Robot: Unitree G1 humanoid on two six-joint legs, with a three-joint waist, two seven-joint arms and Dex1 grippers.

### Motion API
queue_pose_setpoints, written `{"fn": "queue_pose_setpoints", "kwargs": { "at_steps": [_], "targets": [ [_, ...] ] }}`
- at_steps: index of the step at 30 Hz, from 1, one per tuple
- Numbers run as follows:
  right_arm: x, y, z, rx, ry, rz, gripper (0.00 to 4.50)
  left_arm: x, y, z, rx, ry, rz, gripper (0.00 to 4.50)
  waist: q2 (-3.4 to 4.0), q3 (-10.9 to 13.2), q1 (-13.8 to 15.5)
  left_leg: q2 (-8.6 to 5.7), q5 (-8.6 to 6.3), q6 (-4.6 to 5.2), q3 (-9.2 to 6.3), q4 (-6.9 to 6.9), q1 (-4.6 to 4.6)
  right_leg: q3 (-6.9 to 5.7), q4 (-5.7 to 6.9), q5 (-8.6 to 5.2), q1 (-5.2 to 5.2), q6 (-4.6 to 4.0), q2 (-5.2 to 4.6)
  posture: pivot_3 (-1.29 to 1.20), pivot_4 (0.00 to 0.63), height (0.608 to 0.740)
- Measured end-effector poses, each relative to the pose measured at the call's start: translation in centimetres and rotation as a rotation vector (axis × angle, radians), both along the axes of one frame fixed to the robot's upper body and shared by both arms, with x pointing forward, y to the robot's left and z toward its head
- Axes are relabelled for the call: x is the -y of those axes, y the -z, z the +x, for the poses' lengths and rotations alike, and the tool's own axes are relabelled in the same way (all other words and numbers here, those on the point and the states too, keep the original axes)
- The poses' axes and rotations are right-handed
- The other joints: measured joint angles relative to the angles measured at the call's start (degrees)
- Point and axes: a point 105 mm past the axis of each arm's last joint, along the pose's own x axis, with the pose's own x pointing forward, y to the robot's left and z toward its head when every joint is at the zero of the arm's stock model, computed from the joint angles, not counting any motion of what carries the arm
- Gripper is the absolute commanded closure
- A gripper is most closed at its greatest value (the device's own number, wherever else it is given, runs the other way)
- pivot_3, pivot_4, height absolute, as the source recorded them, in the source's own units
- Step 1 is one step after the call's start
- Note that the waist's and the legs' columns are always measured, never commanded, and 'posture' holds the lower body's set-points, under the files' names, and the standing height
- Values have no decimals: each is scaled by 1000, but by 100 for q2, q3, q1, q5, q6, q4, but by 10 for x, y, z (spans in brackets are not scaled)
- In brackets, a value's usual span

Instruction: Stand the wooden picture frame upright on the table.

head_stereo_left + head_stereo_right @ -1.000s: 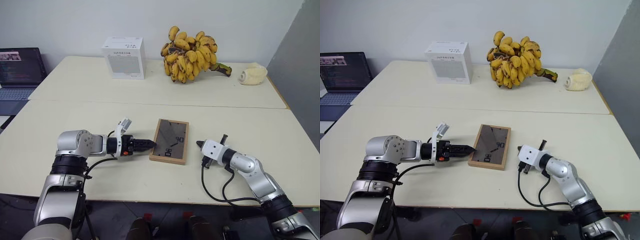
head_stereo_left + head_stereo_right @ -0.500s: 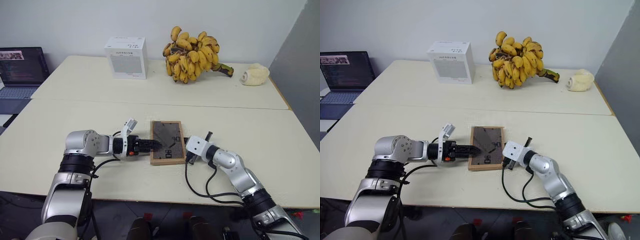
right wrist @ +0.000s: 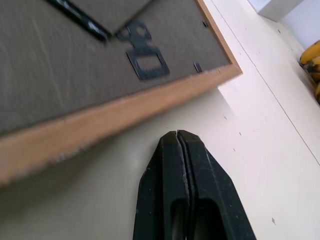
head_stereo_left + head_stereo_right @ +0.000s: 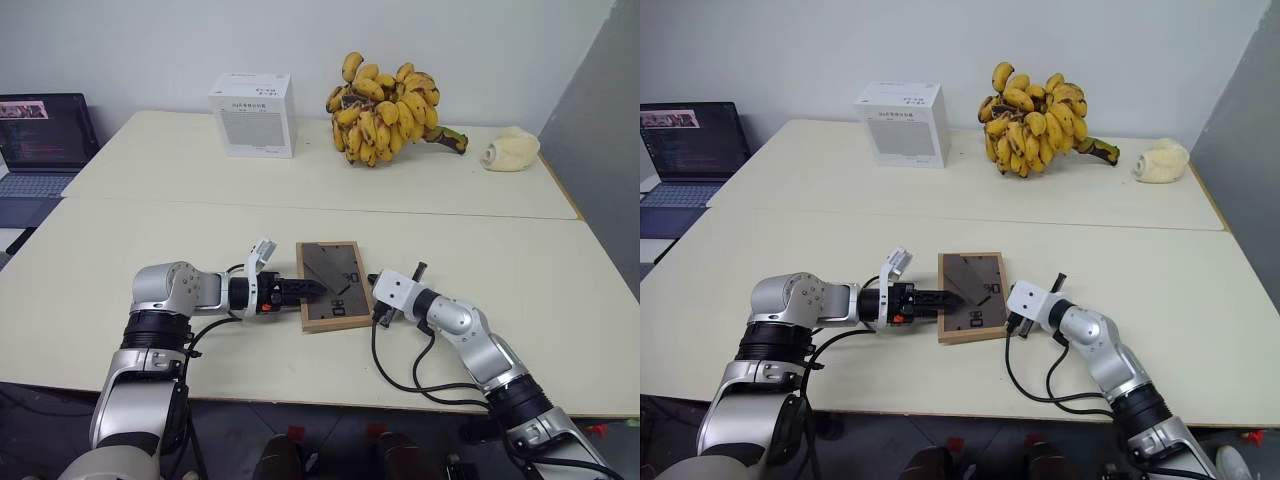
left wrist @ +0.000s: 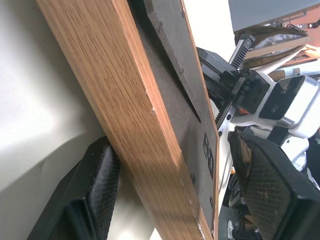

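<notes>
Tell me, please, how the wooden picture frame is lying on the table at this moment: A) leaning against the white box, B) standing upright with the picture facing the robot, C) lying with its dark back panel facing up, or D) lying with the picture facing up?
C: the picture frame lies on the table with its dark grey back panel and black stand facing up, between the left gripper and the right gripper.

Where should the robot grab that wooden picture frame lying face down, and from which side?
Probably the long left wooden edge of the wooden picture frame, coming in level from the robot's left. The left gripper already straddles that rail, one finger under it and the other above the dark back, where the rail is thin enough to pinch.
</notes>
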Motion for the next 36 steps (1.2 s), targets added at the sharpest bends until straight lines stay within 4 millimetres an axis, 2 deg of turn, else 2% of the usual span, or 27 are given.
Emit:
{"fn": "queue_pose_setpoints", "kwargs": {
  "at_steps": [12,15,24,32,36],
  "targets": [
    [54,3,-15,-9,32,-100,4500,-41,2,-28,-6,-155,110,1002,-1,-5,-104,4,-1,0,1,-2,17,4,-1,-6,13,11,1,0,150,740],
    [60,3,-18,-9,30,-115,4500,-46,3,-34,-8,-185,116,1002,-1,-6,-125,5,-1,0,0,-1,19,4,0,-7,14,11,1,0,150,740],
    [56,4,-17,-13,36,-97,4500,-39,5,-35,-18,-272,101,1002,-1,-13,-108,0,0,0,0,1,19,4,-3,-5,19,15,-3,0,150,740],
    [29,8,-26,-23,-40,-67,4500,-32,4,-21,-39,-328,67,1002,4,-29,-62,-5,0,-1,0,3,22,4,-4,-4,24,18,-4,0,150,740],
    [12,0,-34,-16,-96,-49,4500,-28,3,-16,-49,-335,57,1002,4,-29,-7,-6,1,-2,0,3,20,4,-5,-4,22,19,-4,0,150,740]
  ]
}}
